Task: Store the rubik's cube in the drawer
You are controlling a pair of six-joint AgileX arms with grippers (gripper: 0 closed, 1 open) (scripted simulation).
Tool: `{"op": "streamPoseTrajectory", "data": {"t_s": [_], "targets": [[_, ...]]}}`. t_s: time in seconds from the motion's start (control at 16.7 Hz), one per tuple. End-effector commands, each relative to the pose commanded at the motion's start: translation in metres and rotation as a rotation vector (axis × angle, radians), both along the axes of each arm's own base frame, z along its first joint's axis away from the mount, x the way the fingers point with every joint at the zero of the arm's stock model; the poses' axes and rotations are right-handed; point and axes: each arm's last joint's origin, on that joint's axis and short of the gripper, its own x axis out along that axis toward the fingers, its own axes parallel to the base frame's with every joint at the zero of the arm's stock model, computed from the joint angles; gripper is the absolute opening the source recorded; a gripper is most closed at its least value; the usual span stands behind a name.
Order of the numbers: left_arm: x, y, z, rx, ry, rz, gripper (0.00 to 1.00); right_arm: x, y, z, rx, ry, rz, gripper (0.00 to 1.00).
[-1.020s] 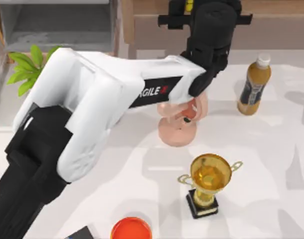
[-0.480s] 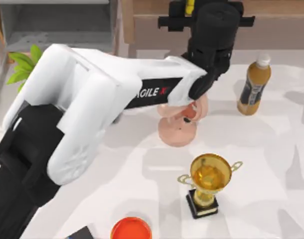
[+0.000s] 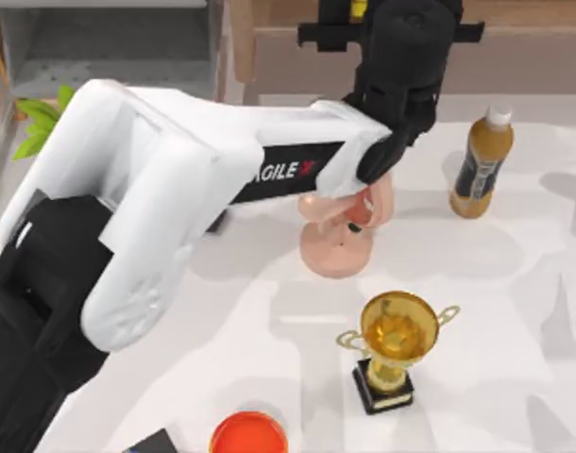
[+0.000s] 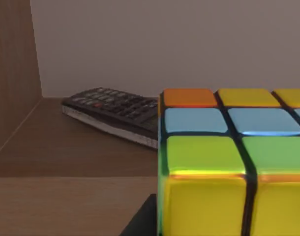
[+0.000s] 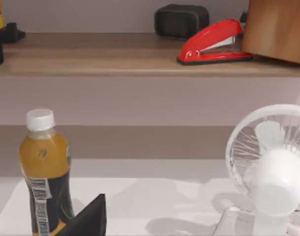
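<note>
**Cube at the shelf, drawer waiting off its end**

The left arm's fingers (image 4: pixel 141 223) are showing as one dark edge just under the rubik's cube (image 4: pixel 228 162), and I cannot tell whether they are gripping it or standing open around it. The cube is sitting over the long brown shelf (image 3: pixel 524 57), just in front of a black calculator (image 4: pixel 110 110).

It is looking light, rigid and smooth-sided, so a squeeze on two opposite flat faces, square-on, should be holding best. A corner grip would likely be slipping.

The drawer (image 3: pixel 109 42) is lying open off the shelf's left end, so the carry appears short.

The left wrist view is giving the cube and calculator. The top view is giving the drawer and the reaching arm instead.

The right arm's fingers (image 5: pixel 89 220) are idling in front of the shelf near a bottle (image 5: pixel 44 172); their opening cannot be told.
</note>
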Motion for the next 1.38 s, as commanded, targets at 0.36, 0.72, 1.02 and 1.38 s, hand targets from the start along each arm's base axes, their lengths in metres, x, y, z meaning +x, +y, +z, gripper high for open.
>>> {"op": "streamPoseTrajectory", "data": {"t_s": [0.36,0.72,1.02,1.38], "targets": [[-0.012,-0.007,0.063,0.01,0.057,-0.135,0.0,0.0,0.0,0.0,0.0,0.0,0.0,1.0],[-0.029,0.02,0.138,0.152,0.326,-0.309,0.0,0.0,0.0,0.0,0.0,0.0,0.0,1.0],[-0.03,0.09,0.163,0.31,0.716,-0.353,0.0,0.0,0.0,0.0,0.0,0.0,0.0,1.0],[0.009,0.245,0.165,0.321,1.153,-0.186,0.0,0.0,0.0,0.0,0.0,0.0,0.0,1.0]]}}
